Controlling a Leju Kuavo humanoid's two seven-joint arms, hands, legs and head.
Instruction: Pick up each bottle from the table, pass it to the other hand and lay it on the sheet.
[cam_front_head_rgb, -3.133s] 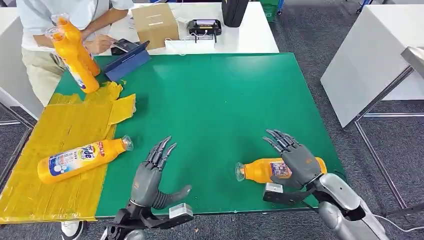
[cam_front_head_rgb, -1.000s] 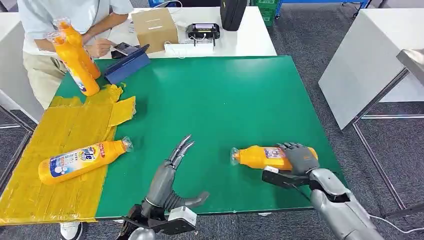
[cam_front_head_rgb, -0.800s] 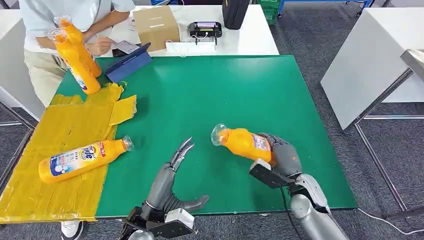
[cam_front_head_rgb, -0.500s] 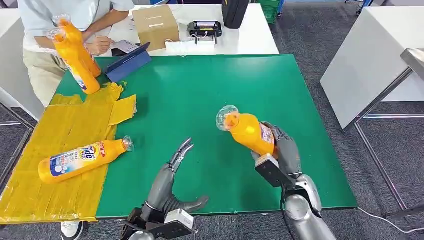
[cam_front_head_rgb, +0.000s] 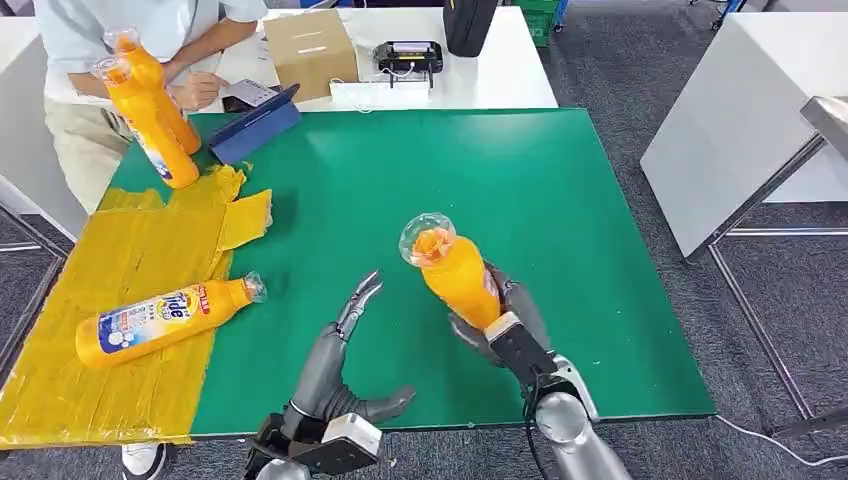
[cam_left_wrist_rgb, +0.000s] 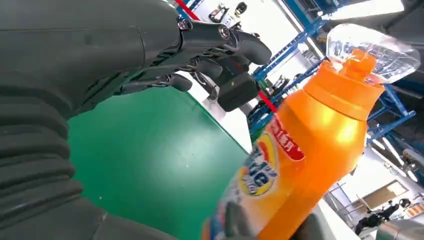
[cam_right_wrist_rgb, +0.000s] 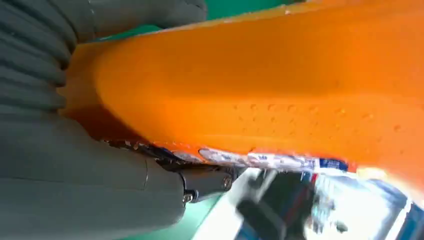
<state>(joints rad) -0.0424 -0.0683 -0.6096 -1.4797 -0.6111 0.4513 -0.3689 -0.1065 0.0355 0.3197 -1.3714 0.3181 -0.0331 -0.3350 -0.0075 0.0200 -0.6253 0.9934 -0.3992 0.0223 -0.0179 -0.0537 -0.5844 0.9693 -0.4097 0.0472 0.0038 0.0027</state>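
I see right hand (cam_front_head_rgb: 505, 320) grasping orange bottle (cam_front_head_rgb: 455, 272) by lower body, lifted off green table (cam_front_head_rgb: 560, 190), cap end tilted up and toward far-left. Left hand (cam_front_head_rgb: 335, 355) released, fingers spread, holding nothing, just beside bottle, not touching. Second bottle (cam_front_head_rgb: 165, 315) lies on yellow sheet (cam_front_head_rgb: 110, 260), cap at sheet edge. Two more bottles stand at far-left corner, near person.

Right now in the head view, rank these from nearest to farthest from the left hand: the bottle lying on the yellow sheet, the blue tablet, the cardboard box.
From the left hand:
1. Bottle on the yellow sheet, to its left.
2. Blue tablet, far left edge.
3. Cardboard box, on the white table beyond.
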